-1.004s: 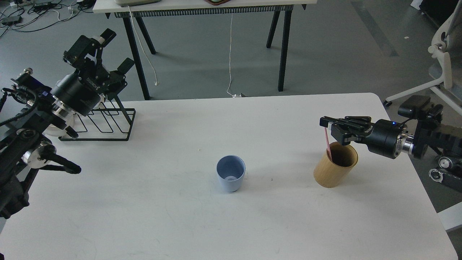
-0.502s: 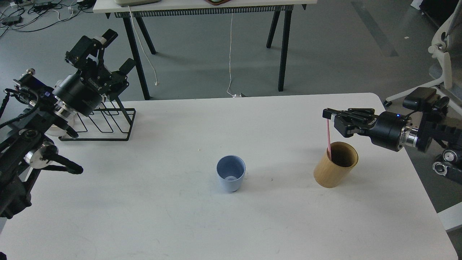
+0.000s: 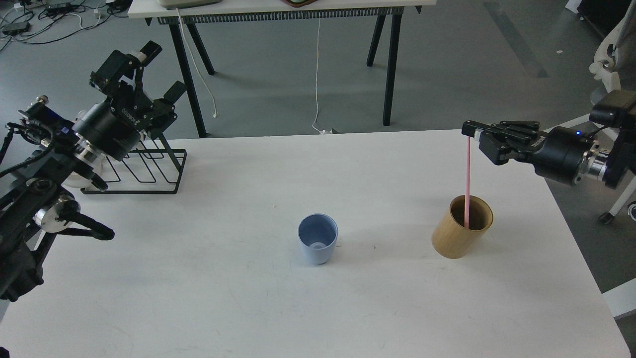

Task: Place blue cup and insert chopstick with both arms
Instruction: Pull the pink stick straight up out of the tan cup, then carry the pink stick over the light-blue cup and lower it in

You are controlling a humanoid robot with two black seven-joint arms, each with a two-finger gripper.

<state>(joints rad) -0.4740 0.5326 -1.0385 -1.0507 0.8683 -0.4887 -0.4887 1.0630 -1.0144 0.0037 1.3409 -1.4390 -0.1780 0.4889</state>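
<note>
Right hand (image 3: 469, 132) pinches the pink chopstick (image 3: 467, 184) by its top, hanging upright, tip inside the tan holder (image 3: 459, 237). Blue cup (image 3: 318, 238) stands mid-bench (image 3: 248, 298), mouth up to receive it. Left hand (image 3: 149, 74) spread wide, empty, above the wire rack (image 3: 149, 171).

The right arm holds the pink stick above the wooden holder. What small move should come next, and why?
Probably lift a little more. The right gripper pinches the top of the pink stick, but its lower end is inside the wooden holder. Only once it clears the rim can it go sideways to the blue cup.
</note>
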